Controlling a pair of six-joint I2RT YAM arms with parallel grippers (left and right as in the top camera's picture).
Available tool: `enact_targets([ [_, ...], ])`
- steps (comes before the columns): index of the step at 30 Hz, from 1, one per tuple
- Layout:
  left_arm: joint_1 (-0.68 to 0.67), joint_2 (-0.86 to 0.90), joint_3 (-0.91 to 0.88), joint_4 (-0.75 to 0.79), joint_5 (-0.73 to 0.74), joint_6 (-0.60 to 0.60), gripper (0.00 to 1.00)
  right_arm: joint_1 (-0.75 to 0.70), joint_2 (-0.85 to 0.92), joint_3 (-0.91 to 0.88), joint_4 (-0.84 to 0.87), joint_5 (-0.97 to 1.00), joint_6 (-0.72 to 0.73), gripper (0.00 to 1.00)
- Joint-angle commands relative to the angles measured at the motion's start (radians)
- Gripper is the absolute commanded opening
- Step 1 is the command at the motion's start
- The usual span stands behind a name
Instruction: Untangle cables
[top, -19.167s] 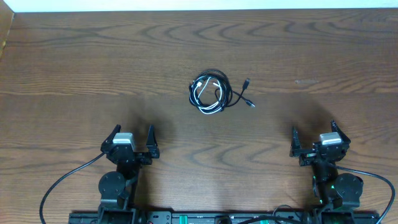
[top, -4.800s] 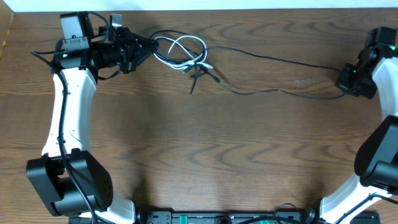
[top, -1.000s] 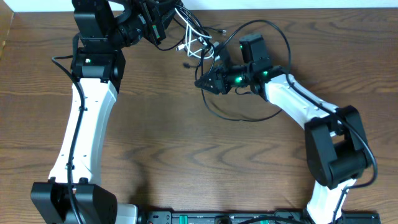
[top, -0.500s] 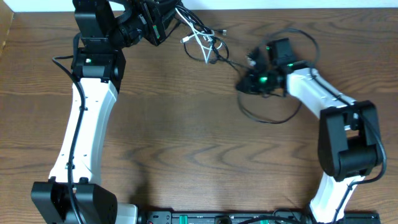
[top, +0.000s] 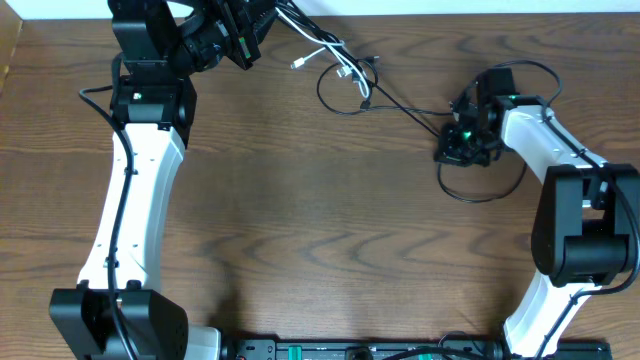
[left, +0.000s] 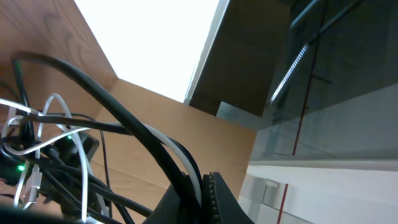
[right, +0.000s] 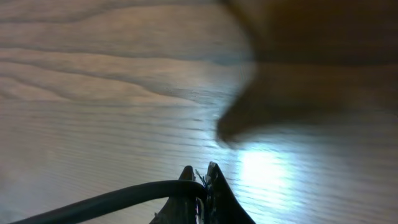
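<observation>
The cables hang as a loose tangle at the table's back edge. My left gripper (top: 250, 30) is raised there and shut on a black and a white cable (left: 186, 163), pinched side by side between its jaws. White loops and plugs (top: 322, 57) trail right of it, with a black loop (top: 340, 95) below them. From that loop one black cable (top: 405, 105) runs down-right to my right gripper (top: 448, 150), which is shut on it low over the table. That black cable (right: 112, 200) enters the right jaws from the left. Past the right gripper it curls on the wood in a loop (top: 480, 190).
The white back edge (top: 450, 8) borders the table just behind the tangle. A cardboard edge (top: 8, 50) shows at far left. A thick arm wire (top: 95, 95) hangs by the left arm. The arm bases (top: 120, 330) stand at the front.
My right gripper has shut on a black cable and carried it rightwards, drawing it out of the tangle. The loops near the left gripper have spread. The left gripper has risen and moved towards the back edge.
</observation>
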Motion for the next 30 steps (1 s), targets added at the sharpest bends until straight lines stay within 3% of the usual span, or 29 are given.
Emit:
enact_targets([
  [1, 0.048, -0.019, 0.019, 0.035, -0.061, 0.043, 0.07, -0.073, 0.003, -0.009, -0.033, 0.155, -0.014, 0.01],
  [7, 0.122, -0.019, 0.019, 0.035, -0.201, 0.202, 0.07, -0.169, 0.003, -0.009, -0.094, 0.180, -0.019, 0.01],
  [11, 0.153, -0.019, 0.019, 0.008, -0.285, 0.399, 0.08, -0.215, 0.003, -0.009, -0.118, 0.183, -0.037, 0.01],
  [14, 0.148, -0.019, 0.019, -0.093, -0.283, 0.549, 0.08, -0.223, 0.002, -0.008, -0.119, 0.143, -0.084, 0.01],
  [21, 0.042, -0.019, 0.019, -0.281, -0.159, 0.958, 0.07, -0.177, -0.013, 0.013, -0.124, -0.186, -0.311, 0.01],
  [23, 0.006, -0.019, 0.019, -0.280, -0.083, 1.039, 0.07, -0.161, -0.029, 0.037, -0.149, -0.261, -0.370, 0.13],
  [26, -0.043, -0.019, 0.019, -0.275, 0.013, 1.091, 0.07, -0.134, -0.067, 0.085, -0.196, -0.319, -0.423, 0.62],
  [28, -0.067, -0.019, 0.019, -0.267, 0.067, 1.091, 0.08, -0.115, -0.093, 0.118, -0.217, -0.324, -0.422, 0.75],
  [30, -0.090, -0.019, 0.019, -0.244, 0.120, 1.086, 0.07, -0.093, -0.121, 0.149, -0.226, -0.336, -0.422, 0.82],
])
